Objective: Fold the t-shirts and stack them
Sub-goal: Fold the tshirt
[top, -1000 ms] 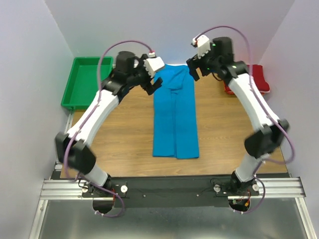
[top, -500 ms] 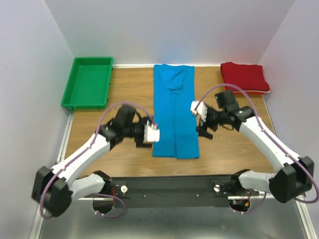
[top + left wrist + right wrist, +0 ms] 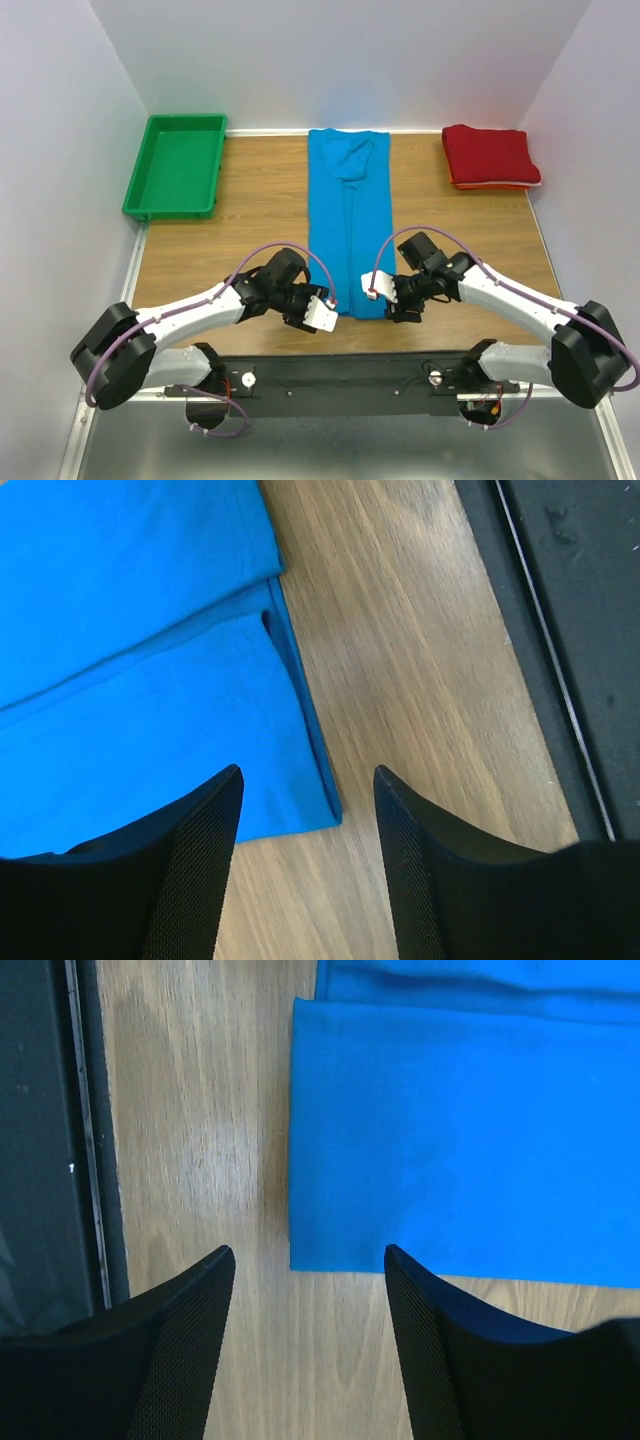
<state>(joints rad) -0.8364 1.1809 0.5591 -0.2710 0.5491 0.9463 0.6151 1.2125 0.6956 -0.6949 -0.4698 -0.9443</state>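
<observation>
The bright blue t-shirt (image 3: 350, 225) lies folded into a long strip down the middle of the table. The dark red t-shirt (image 3: 490, 155) sits folded at the back right. My left gripper (image 3: 306, 305) hovers low at the strip's near left corner. In the left wrist view that gripper (image 3: 308, 771) is open, the blue corner (image 3: 300, 800) lies between its fingers, and nothing is pinched. My right gripper (image 3: 400, 304) hangs at the near right corner. The right wrist view shows it (image 3: 307, 1250) open over the blue hem's corner (image 3: 340, 1240).
A green tray (image 3: 150, 170) stands at the back left. The black rail (image 3: 350, 372) with the arm bases runs just in front of both grippers, along the near table edge. Bare wood (image 3: 250, 210) flanks the blue strip on both sides.
Both arms have swept from the far end of the blue t-shirt down to its near corners. Both pairs of jaws have narrowed somewhat.
</observation>
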